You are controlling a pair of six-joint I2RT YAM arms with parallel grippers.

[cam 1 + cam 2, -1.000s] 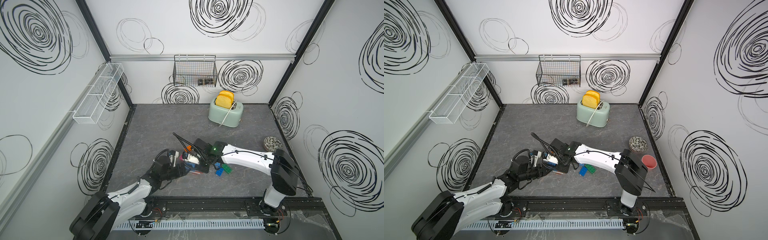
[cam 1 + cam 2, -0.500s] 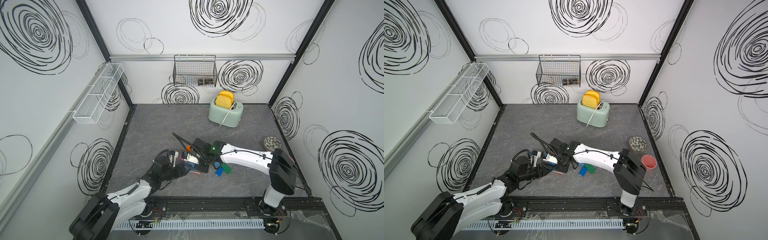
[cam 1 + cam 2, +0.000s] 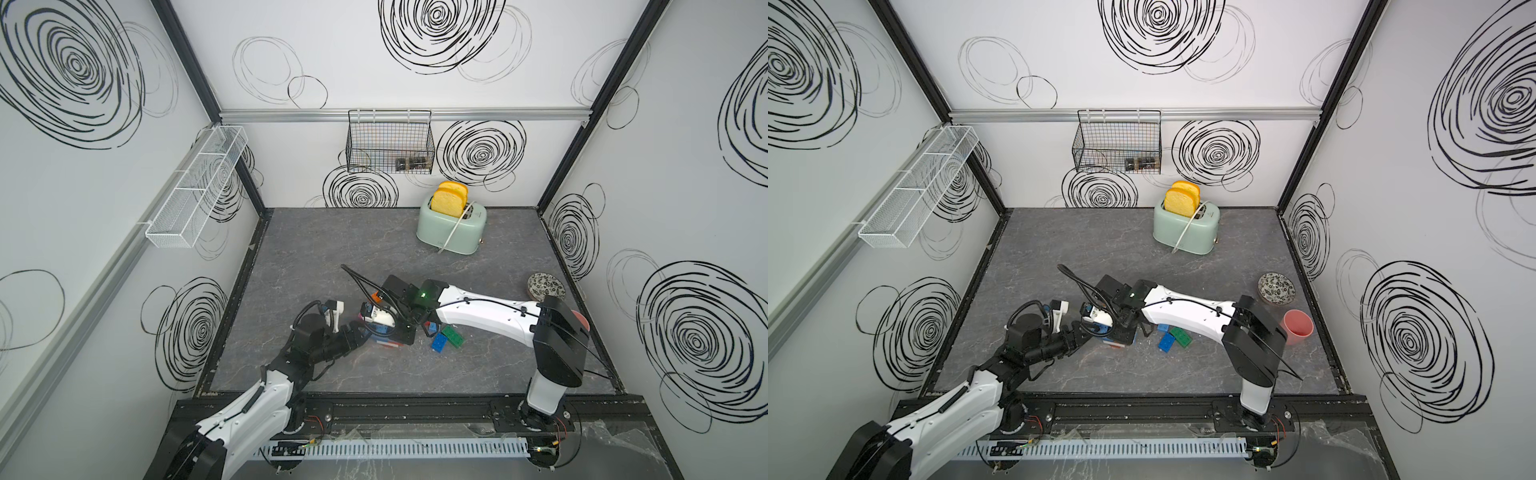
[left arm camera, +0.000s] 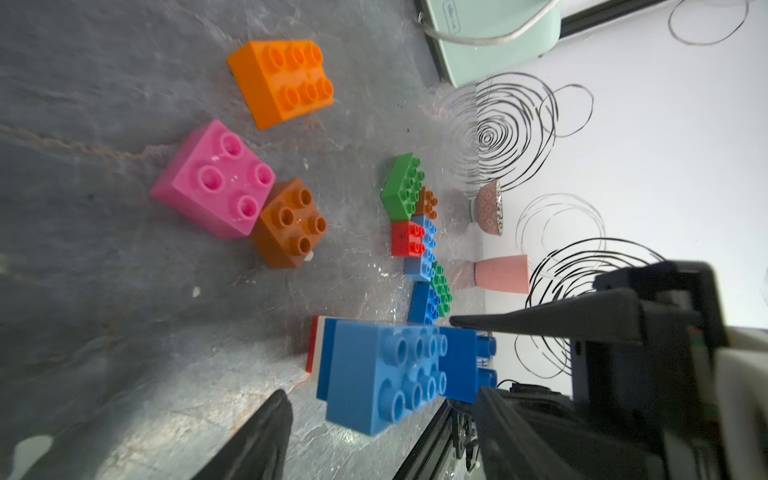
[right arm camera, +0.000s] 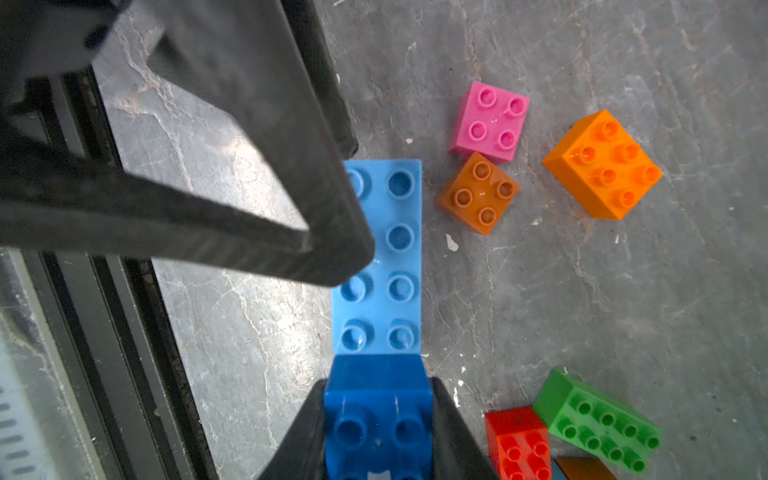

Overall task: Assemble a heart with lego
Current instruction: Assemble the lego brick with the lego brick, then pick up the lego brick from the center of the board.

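Near the counter's (image 3: 332, 249) front edge, the right gripper (image 5: 378, 390) clamps a dark blue brick (image 5: 376, 428); the left gripper (image 3: 362, 335) stands open beside a light blue brick (image 5: 384, 257).

A grey marbled tabletop (image 3: 332, 249) spreads beneath my left gripper (image 3: 360, 335). White walls (image 3: 353, 62) scrawled with black spirals enclose me. Well beyond the gripper a black wire basket (image 3: 388, 141) hangs on the back wall, a white mesh shelf (image 3: 195, 187) off to its left.

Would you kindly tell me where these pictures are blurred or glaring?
Left wrist view: the near finger is out of focus, glare whitens the table beside it. Right wrist view: the big dark finger is soft, the light blue brick crisp. Both top views: sharp, evenly lit.
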